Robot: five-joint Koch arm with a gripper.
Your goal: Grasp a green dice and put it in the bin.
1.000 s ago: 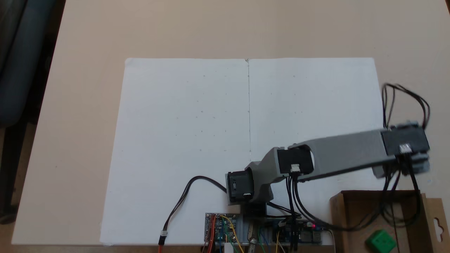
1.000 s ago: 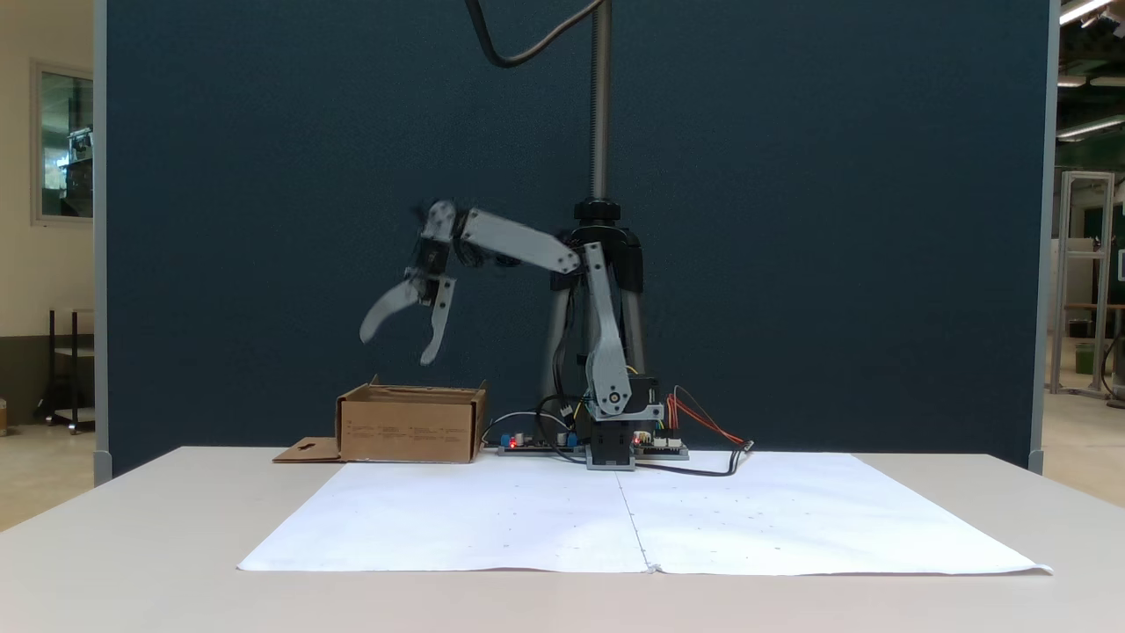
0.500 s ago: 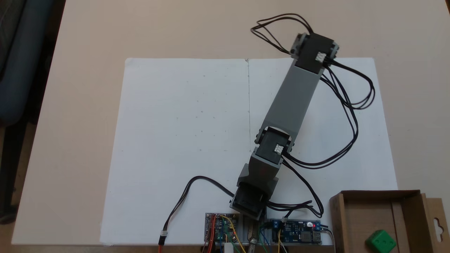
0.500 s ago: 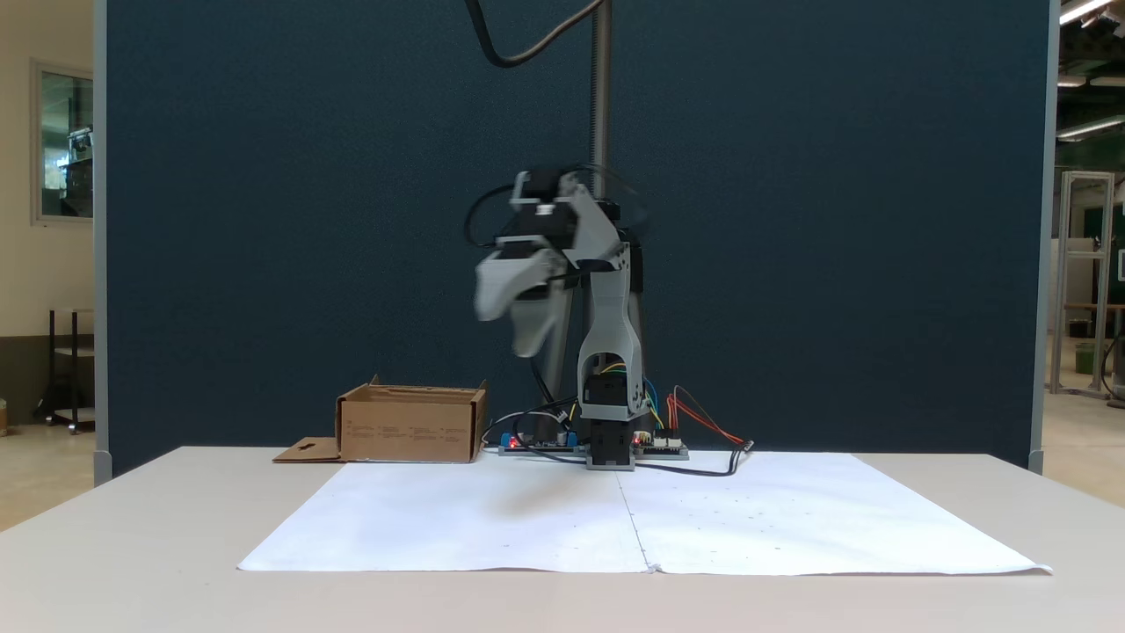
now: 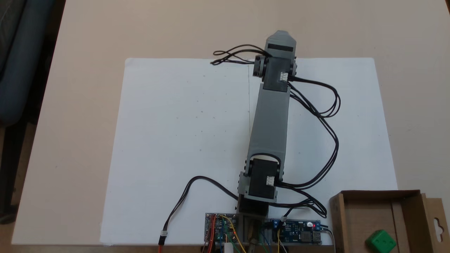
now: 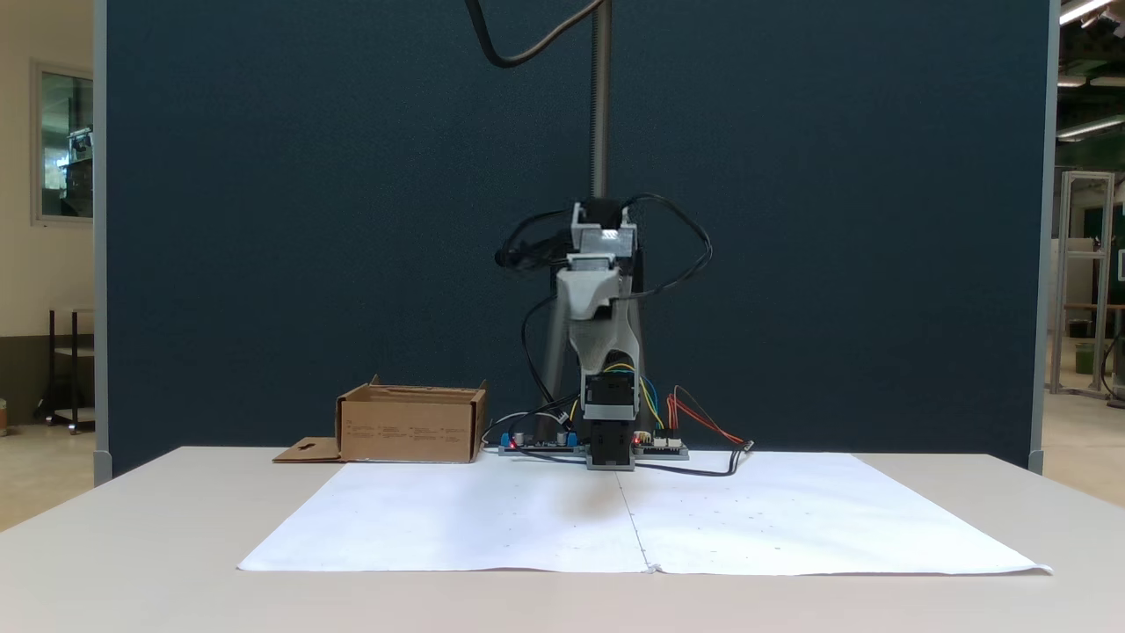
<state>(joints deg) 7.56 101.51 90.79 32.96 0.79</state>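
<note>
The green dice [image 5: 380, 241] lies inside the bin [image 5: 355, 214], a brown cardboard box at the lower right of a fixed view, pips facing up. In the front-on fixed view the bin [image 6: 409, 431] stands left of the arm's base, and its walls hide the dice. My gripper [image 5: 281, 35] reaches out over the far edge of the white paper, well away from the bin. Facing the front camera, the gripper [image 6: 603, 352] hangs high above the table with its jaws in line, so its state is unclear. Nothing shows in it.
A large white paper sheet [image 5: 186, 140] covers the table's middle. Circuit boards [image 5: 221, 226] and loose black cables [image 5: 327, 140] sit by the arm's base. The bin's flap [image 6: 303, 451] lies flat on the table. A tripod pole [image 6: 600, 97] and blue partition stand behind.
The arm has swung from above the bin round to the middle of the table and now points straight out. The dice has stayed in the bin throughout.
</note>
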